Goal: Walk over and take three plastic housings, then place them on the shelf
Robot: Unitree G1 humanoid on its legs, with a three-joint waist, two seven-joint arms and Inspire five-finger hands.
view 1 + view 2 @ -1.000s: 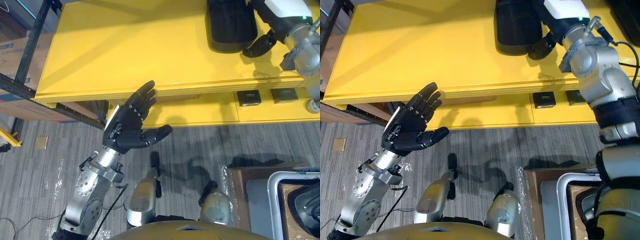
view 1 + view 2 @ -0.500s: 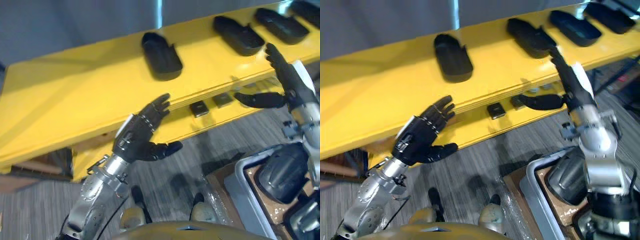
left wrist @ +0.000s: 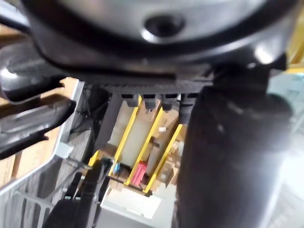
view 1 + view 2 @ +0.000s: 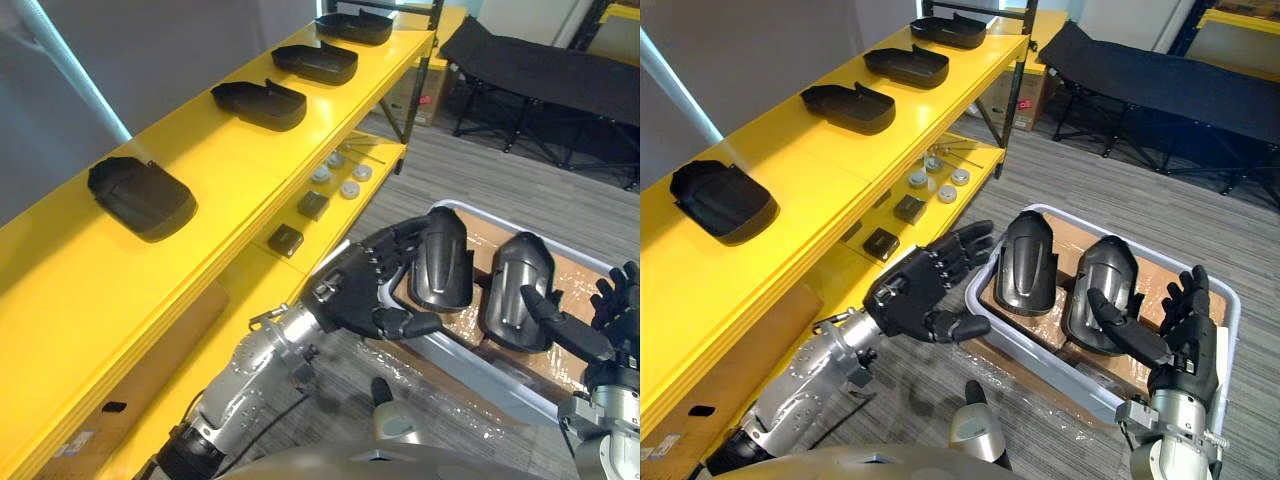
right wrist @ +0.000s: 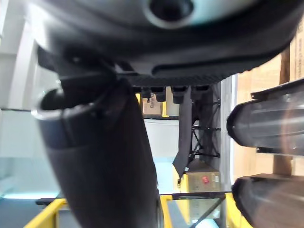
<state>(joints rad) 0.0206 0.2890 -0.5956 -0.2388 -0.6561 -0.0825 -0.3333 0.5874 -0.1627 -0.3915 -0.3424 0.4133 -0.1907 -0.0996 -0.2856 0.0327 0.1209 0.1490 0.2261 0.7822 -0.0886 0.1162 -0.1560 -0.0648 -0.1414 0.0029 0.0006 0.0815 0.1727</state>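
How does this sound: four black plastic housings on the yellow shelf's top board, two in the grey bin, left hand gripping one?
One slip: the left hand grips nothing; the right eye view shows its fingers open beside the grey bin. Four black plastic housings on the yellow shelf, two in the bin: correct.

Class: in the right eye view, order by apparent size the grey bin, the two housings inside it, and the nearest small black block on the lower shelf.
1. grey bin
2. left housing and right housing: they look alike, so unranked
3. black block
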